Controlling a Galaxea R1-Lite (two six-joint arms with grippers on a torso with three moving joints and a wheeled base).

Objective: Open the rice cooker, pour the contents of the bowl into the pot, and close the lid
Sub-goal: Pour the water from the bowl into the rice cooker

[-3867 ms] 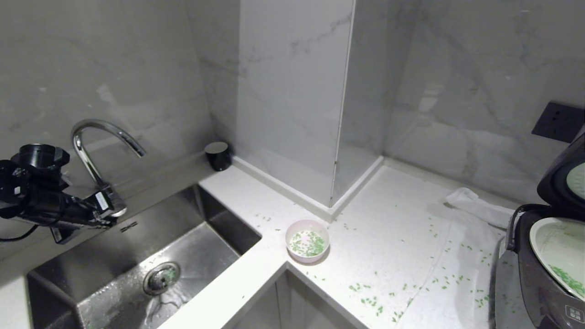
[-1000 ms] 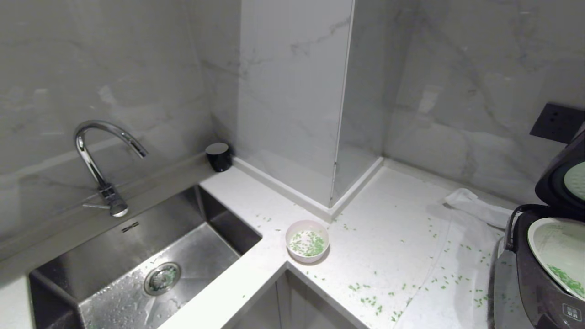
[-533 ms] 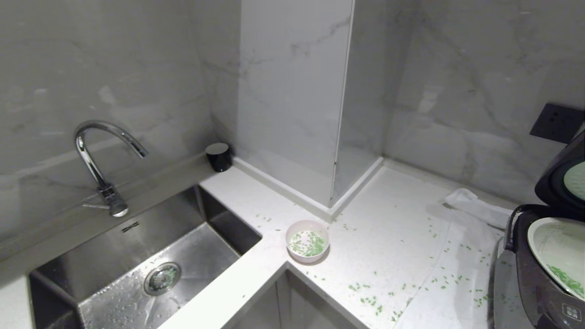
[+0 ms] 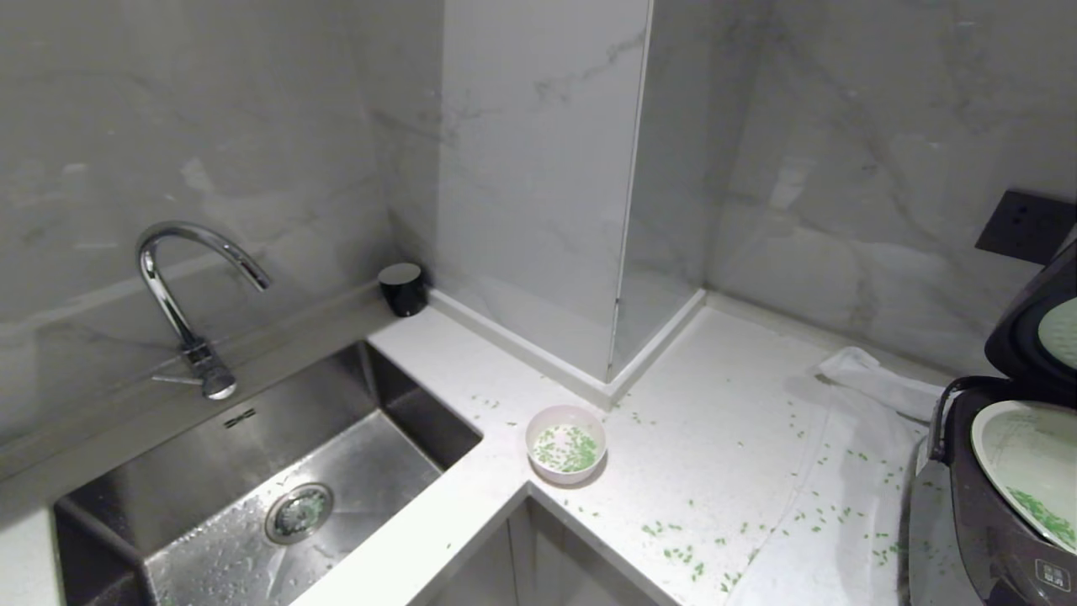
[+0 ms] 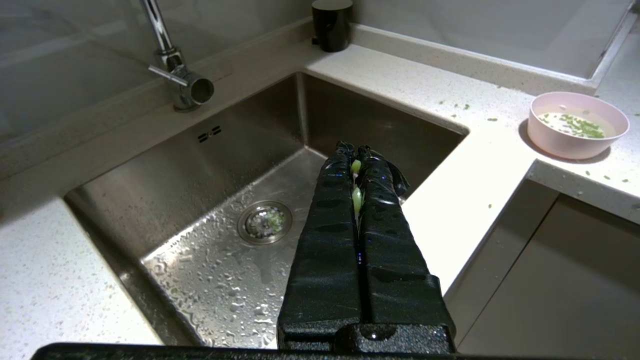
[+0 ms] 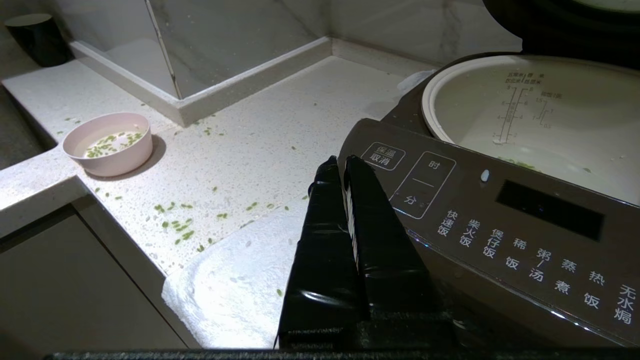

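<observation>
Gone from beside the faucet, the left gripper hangs over the sink, closed, green bits seemingly stuck between. Near the sink, the bowl keeps leftovers; lid open—task risks ending unfinished.

Pale pink bowl, green bits, seemingly dark brown-grey cooker.

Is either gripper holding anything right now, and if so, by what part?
Nothing but green bits is gripped. The left gripper is shut over the sink, with only a few green bits stuck between its fingers. The right gripper is shut and empty beside the rice cooker.
</observation>
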